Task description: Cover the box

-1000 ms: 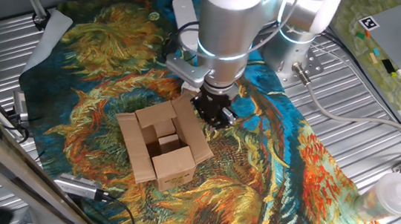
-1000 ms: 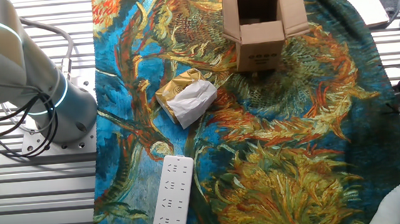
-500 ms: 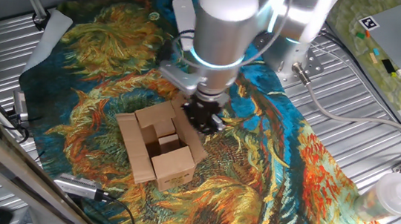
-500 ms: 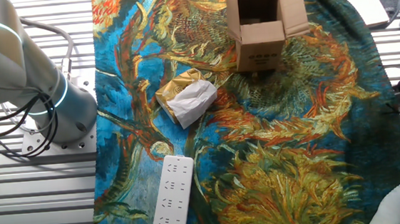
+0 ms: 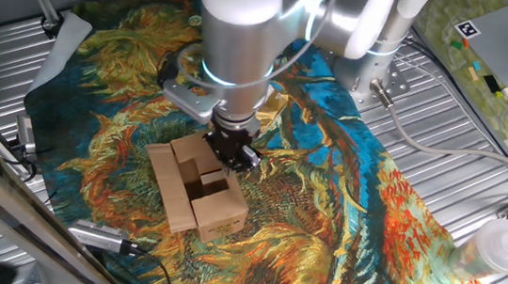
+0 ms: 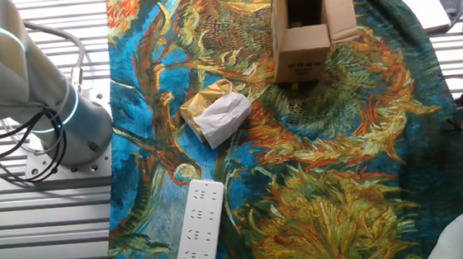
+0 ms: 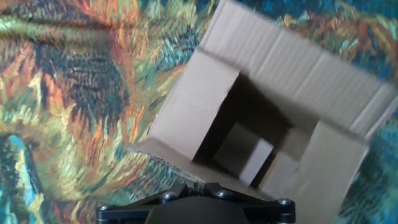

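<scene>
Box [image 5: 200,186] open on patterned cloth [image 5: 343,199], jaws over its rim (closed); hand view also shows inside

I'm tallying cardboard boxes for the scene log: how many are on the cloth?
1. The brown box stands open on the patterned cloth, directly under the gripper. The packet nearer the arm's base is wrapped, not a carton.

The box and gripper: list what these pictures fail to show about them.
- Gripper fingertips: in one fixed view the wrist's dark body masks them; the hand view shows them closed together.
- Box: the other fixed view crops its far flaps at the top edge.
- Box floor: shadowed in the hand view.
- Print on the box front: too small.
</scene>
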Controlling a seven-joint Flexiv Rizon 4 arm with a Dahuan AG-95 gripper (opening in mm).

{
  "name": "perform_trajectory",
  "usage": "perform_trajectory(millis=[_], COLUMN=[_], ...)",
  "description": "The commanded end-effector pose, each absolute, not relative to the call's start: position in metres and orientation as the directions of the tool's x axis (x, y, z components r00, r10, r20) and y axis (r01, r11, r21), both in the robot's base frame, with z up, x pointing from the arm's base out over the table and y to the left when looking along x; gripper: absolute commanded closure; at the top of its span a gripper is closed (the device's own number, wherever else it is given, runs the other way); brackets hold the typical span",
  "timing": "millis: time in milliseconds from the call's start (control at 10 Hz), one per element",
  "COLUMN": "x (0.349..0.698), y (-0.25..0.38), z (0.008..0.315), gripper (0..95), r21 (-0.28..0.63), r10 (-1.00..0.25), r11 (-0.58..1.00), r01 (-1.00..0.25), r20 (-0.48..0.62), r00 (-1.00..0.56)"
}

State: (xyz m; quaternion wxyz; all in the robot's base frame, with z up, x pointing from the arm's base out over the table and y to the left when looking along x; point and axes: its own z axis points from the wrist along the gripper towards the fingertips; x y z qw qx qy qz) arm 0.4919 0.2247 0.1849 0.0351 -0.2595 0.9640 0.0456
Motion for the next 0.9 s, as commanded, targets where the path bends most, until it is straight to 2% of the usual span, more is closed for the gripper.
perform_trajectory(millis=[100,900], x=[0.494,0.517], y=[0.223,0.217], z=[0.179,0.137], gripper=[95.0,95.0], r21=[0.065,0.048], r10=[-0.500,-0.512], r11=[0.860,0.854], r01=[-0.506,-0.518], r20=[-0.095,-0.098], r00=[-0.861,-0.853])
